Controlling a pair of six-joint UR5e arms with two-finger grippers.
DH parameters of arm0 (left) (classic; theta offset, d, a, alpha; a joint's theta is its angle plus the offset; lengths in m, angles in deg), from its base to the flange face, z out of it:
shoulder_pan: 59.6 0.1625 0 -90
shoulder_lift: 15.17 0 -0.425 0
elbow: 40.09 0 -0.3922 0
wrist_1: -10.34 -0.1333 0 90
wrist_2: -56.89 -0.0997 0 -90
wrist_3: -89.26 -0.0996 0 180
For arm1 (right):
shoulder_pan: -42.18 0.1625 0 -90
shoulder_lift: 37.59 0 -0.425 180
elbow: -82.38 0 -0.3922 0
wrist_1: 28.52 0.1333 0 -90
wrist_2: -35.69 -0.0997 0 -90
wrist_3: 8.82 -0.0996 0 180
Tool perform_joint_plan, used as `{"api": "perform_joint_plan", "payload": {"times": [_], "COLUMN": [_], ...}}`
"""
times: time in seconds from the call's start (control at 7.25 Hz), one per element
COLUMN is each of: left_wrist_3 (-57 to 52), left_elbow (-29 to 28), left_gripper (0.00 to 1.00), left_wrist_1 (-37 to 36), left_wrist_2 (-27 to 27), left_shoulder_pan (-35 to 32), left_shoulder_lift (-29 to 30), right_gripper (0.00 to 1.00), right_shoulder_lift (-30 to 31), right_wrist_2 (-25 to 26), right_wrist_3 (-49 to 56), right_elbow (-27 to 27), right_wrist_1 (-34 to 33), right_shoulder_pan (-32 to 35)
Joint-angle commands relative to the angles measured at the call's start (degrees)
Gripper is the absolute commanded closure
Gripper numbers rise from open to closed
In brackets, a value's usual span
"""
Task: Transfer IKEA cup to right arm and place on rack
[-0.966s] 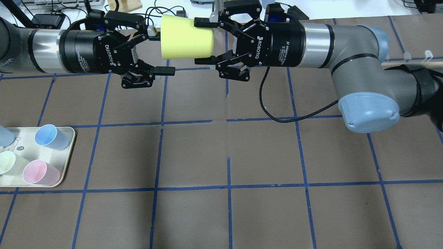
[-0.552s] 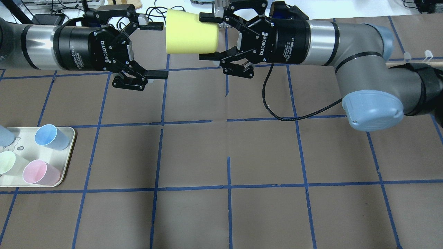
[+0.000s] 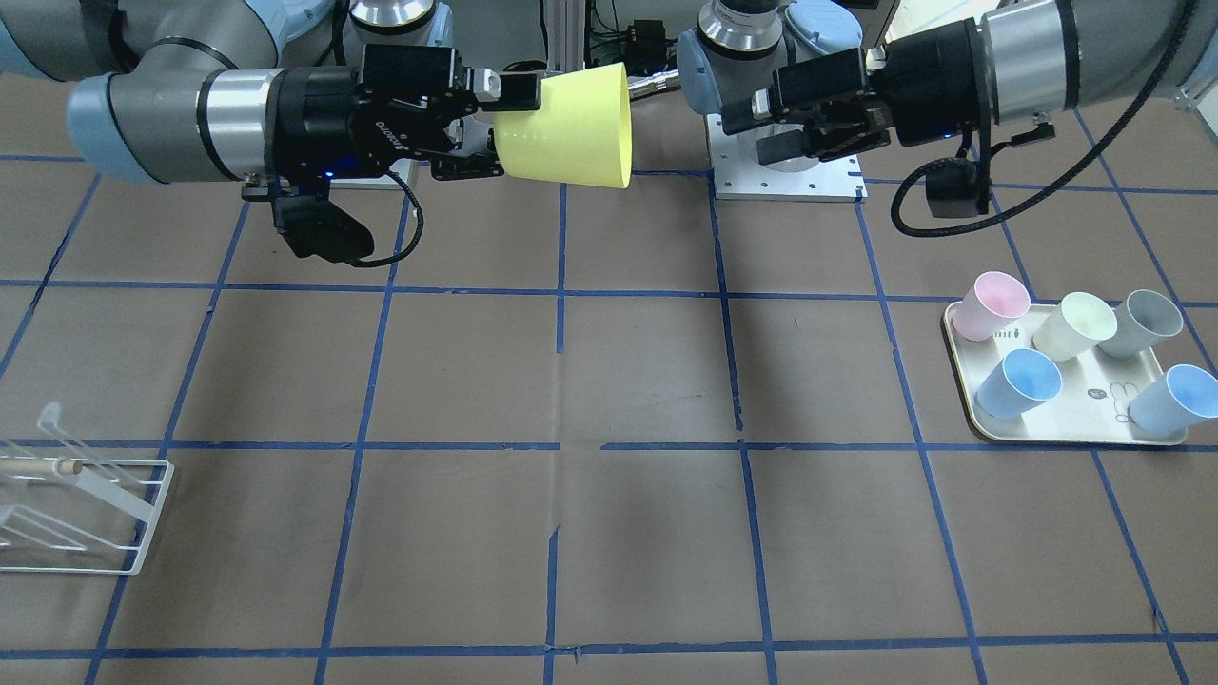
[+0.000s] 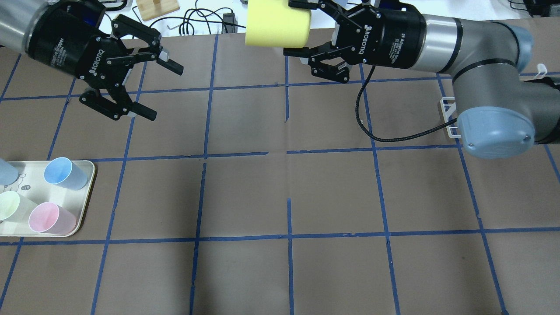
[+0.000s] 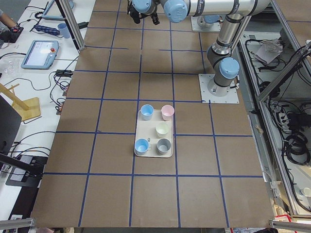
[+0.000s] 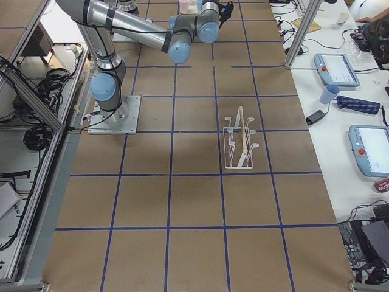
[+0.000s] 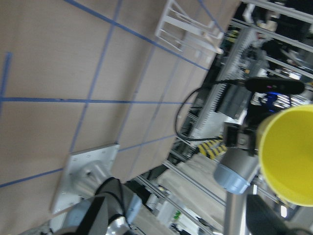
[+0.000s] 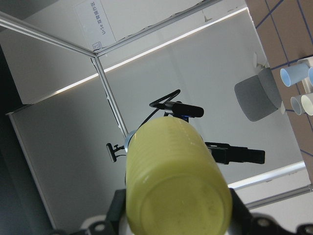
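Observation:
The bright yellow IKEA cup lies sideways in the air, held by its narrow end in my right gripper, which is shut on it. In the front view the cup points its open mouth toward the left arm, with the right gripper behind it. My left gripper is open, empty and well apart from the cup. The cup also shows in the left wrist view and the right wrist view. The white wire rack with its wooden dowel stands at the table's right end, mostly hidden under the right arm in the overhead view.
A cream tray at the table's left end holds several cups, among them blue, pink and pale cream-yellow. The right arm's black cable hangs over the table. Brown table surface with blue tape grid.
My right gripper has carried the yellow cup to the right and toward the far edge. My left gripper, open, has drawn back to the left, so the gap between them has widened.

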Motion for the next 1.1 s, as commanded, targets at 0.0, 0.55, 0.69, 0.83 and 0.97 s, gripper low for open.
{"api": "perform_joint_plan", "payload": {"times": [0.0, 0.55, 0.69, 0.83, 0.97], "left_wrist_3": [4.0, 7.4, 2.2, 1.3, 1.5], "left_elbow": [0.4, 8.8, 10.2, 9.6, 9.2], "left_gripper": [0.0, 0.01, 0.0, 0.0, 0.0], "left_wrist_1": [-14.9, -38.5, -43.0, -42.7, -39.7], "left_wrist_2": [-20.6, -34.8, -34.2, -34.7, -34.5], "left_shoulder_pan": [-2.9, -15.4, -15.9, -16.0, -15.9], "left_shoulder_lift": [0.2, 1.3, 0.4, 0.1, -0.4], "right_gripper": [0.59, 0.59, 0.59, 0.59, 0.6], "right_shoulder_lift": [0.6, 4.0, 4.4, 5.1, 5.4], "right_wrist_2": [9.8, 43.8, 52.5, 61.1, 67.8], "right_wrist_3": [-0.5, -0.4, 0.5, 2.4, 7.5], "right_elbow": [0.0, -0.1, -0.2, -0.2, -0.4], "right_wrist_1": [-3.0, -2.2, -2.1, -1.9, 1.0], "right_shoulder_pan": [-1.8, -1.8, -1.8, -1.8, -1.7]}}
